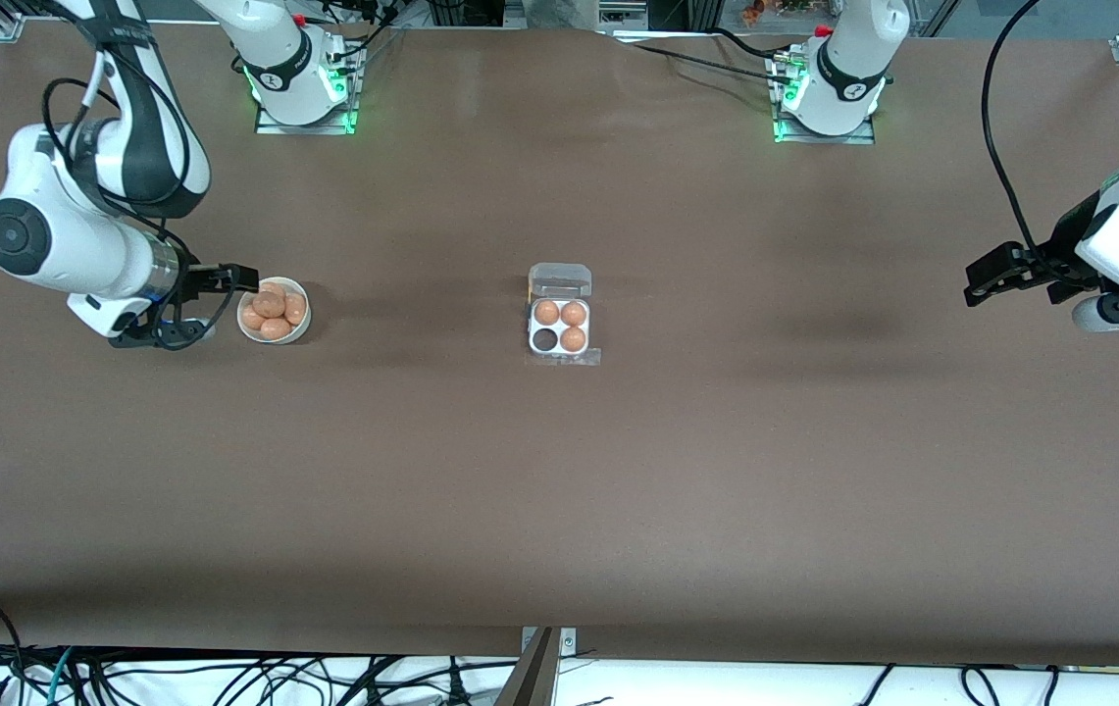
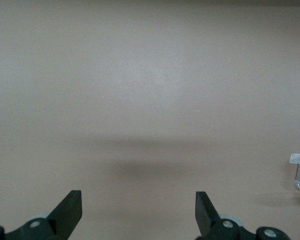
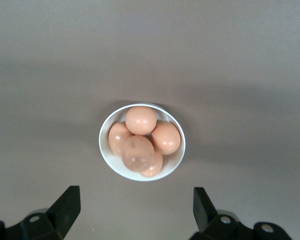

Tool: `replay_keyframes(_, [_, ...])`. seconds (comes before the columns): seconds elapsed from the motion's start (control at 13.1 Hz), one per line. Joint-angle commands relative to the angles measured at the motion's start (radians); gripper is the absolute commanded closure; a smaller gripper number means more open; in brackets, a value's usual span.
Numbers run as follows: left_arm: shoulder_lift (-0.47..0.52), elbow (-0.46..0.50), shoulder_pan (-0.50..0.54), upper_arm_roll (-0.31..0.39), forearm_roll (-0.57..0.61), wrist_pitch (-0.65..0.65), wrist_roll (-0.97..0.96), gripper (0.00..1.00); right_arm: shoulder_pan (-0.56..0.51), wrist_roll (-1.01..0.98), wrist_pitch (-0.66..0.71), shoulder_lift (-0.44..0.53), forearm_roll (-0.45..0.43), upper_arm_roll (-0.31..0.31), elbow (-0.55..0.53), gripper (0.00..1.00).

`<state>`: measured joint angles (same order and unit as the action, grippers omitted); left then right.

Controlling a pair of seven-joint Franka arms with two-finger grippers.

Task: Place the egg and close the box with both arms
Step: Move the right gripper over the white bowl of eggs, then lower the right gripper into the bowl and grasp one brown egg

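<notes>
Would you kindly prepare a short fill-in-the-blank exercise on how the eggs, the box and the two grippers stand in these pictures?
1. The box has ___ of its four cells filled.
2. Its lid is ___.
3. The bowl of eggs lies toward the ___ arm's end of the table.
4. The left gripper and right gripper both have fingers ___.

Missing words: three; open; right; open
</notes>
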<state>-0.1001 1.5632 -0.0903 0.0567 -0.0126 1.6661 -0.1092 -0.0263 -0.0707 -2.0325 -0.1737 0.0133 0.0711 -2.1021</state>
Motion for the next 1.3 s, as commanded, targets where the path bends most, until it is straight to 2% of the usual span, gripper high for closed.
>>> replay_keyframes(0.0, [-0.010, -0.032, 0.001, 0.002, 0.023, -0.015, 0.017, 0.00, 0.002, 0.014, -0.102, 0.000, 0.002, 0.004, -0.074, 0.00])
replay_keyframes(0.23, [-0.012, -0.032, 0.003, 0.002, 0.022, -0.015, 0.019, 0.00, 0.006, 0.020, -0.193, -0.020, 0.002, 0.004, -0.133, 0.00])
replay_keyframes(0.84, [-0.013, -0.032, -0.002, 0.002, 0.022, -0.015, 0.019, 0.00, 0.023, 0.088, -0.293, -0.093, 0.002, 0.004, -0.148, 0.01])
replay_keyframes(0.92, [-0.013, -0.032, -0.003, 0.002, 0.022, -0.015, 0.017, 0.00, 0.023, 0.088, -0.293, -0.093, 0.002, 0.004, -0.154, 0.07])
replay_keyframes(0.99, [-0.013, -0.032, -0.003, 0.000, 0.022, -0.015, 0.017, 0.00, 0.023, 0.086, -0.292, -0.092, 0.002, 0.004, -0.160, 0.19])
replay_keyframes(1.22, [-0.013, -0.032, -0.008, -0.003, 0.020, -0.015, 0.017, 0.00, 0.023, 0.085, -0.281, -0.083, 0.000, 0.004, -0.162, 0.70])
